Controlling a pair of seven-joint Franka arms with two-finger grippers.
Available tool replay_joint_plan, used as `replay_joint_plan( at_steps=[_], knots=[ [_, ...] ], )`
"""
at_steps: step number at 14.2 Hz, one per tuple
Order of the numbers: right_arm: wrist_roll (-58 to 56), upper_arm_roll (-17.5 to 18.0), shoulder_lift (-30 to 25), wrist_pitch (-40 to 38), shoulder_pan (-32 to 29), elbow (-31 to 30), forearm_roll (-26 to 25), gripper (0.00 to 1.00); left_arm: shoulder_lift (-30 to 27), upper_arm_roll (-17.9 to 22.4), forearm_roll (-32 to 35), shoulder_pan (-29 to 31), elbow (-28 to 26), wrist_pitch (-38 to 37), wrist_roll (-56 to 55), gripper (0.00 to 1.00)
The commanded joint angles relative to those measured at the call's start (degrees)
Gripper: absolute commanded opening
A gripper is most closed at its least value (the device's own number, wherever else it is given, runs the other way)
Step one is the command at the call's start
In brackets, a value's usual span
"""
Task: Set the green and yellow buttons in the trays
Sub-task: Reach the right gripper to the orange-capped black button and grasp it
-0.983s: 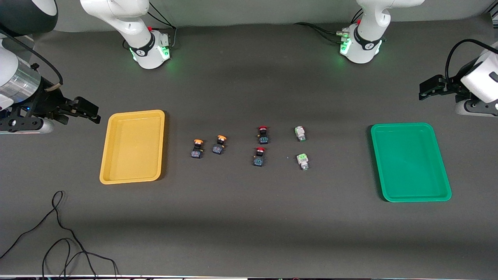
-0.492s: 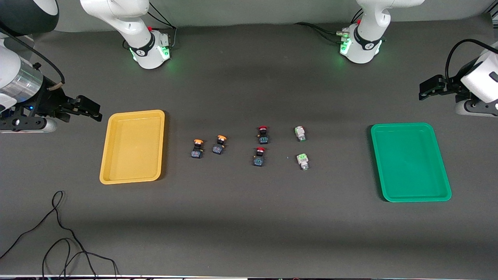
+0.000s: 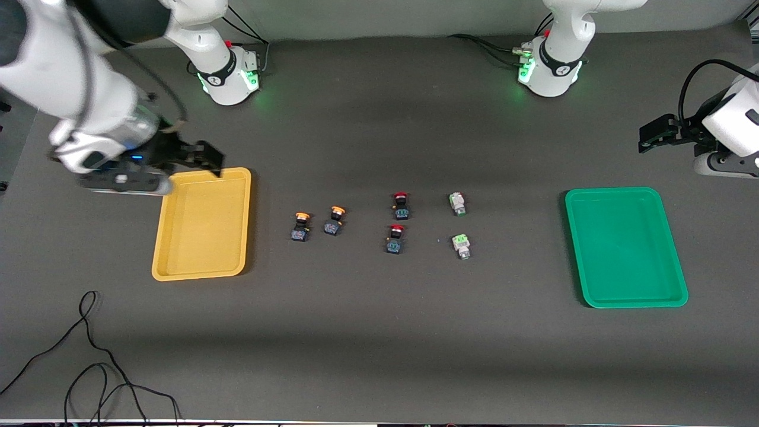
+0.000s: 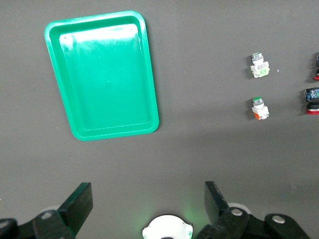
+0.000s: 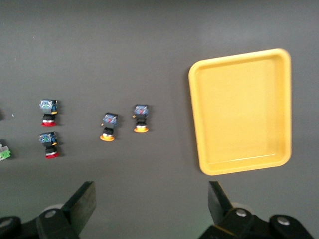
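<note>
The whole table (image 3: pixel 379 356) is seen from high across it, facing the robot bases. Each wrist view is aimed straight down from well above. The red-capped switches (image 4: pixel 313 94) are shared by all views.

- The right arm (image 3: pixel 89 112) covers one corner of the yellow tray (image 3: pixel 201 270).
- The left arm (image 3: pixel 732 127) is cut off by the picture's edge.
- The black cable (image 3: pixel 89 356) runs off the edge.
- One green button (image 5: pixel 4 154) is half cut off in the right wrist view.
</note>
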Motion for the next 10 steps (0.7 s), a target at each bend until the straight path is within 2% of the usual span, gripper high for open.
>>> replay_joint_plan(
  at_steps=[1, 4, 7, 10],
  knots=[
    [1.76, -0.60, 3.71, 1.91, 1.47, 0.68, 1.66, 1.00, -0.26, 0.15, -0.46, -0.14, 0.40, 0.29, 0.51, 1.00],
    [2.99, -0.60, 6.09, 6.81, 1.74, -2.91, 2.81, 1.00, -0.26, 0.15, -0.46, -0.05, 0.49, 0.37, 0.59, 1.00],
    [4.23, -0.69, 7.14, 16.91, 3.49, -10.81, 3.08, 0.99, -0.26, 0.15, -0.46, -0.05, 0.40, 0.46, 0.51, 1.00],
    [4.23, -0.69, 10.13, 24.48, 4.28, -15.31, 3.08, 0.99, -0.18, 0.24, -0.55, 0.03, 0.05, 0.38, -0.46, 1.00]
  ],
)
